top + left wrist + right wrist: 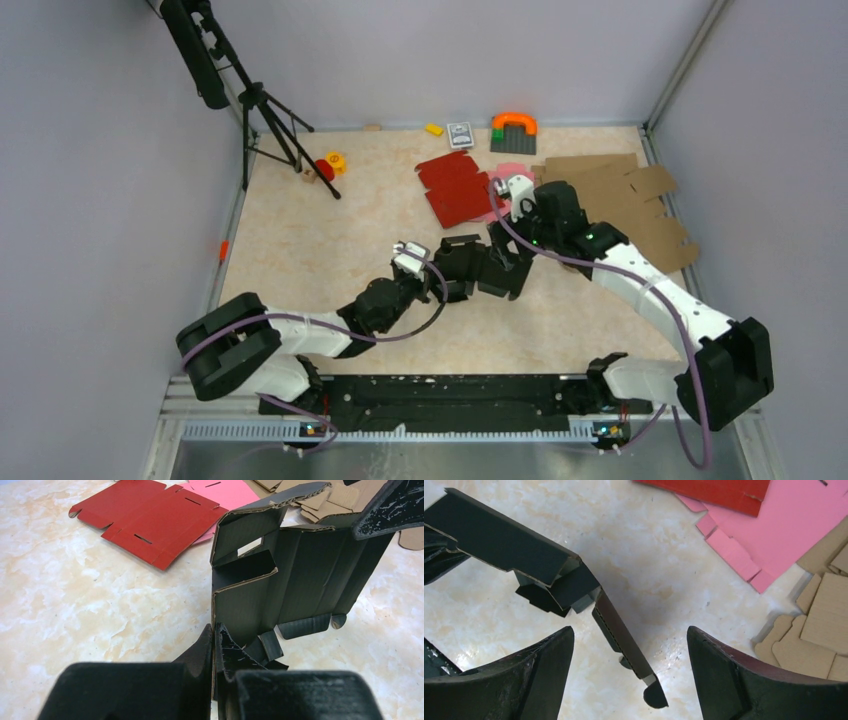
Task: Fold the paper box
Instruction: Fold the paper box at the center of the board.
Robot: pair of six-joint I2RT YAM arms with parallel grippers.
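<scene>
**Partly folded box pinched by left gripper, right gripper spread**

From above, the box (497, 266), matte black card, sits mid-table on the marbled beige table (320, 240), between the two arms. The left gripper (435, 264) meets it from the left and the right gripper (507, 245) from behind. Flat die-cut sheets lie farther back: a red blank (455, 186), a pink blank (512, 171) and brown cardboard (620, 190).

At the left wrist, the black fingers (197, 655) are clenched on the box's near side edge. The box stands upright, its panels creased into vertical walls. Cut edges show fluted brown corrugation, and one panel has a rectangular slot. Small rounded tabs curl at its base.

At the right wrist, the curved, scuffed fingers (534, 675) stand wide apart, gripping nothing. A narrow flap with a rounded tab slants between them, its tab end nearer the right-hand one; whether it touches, I cannot tell.
</scene>
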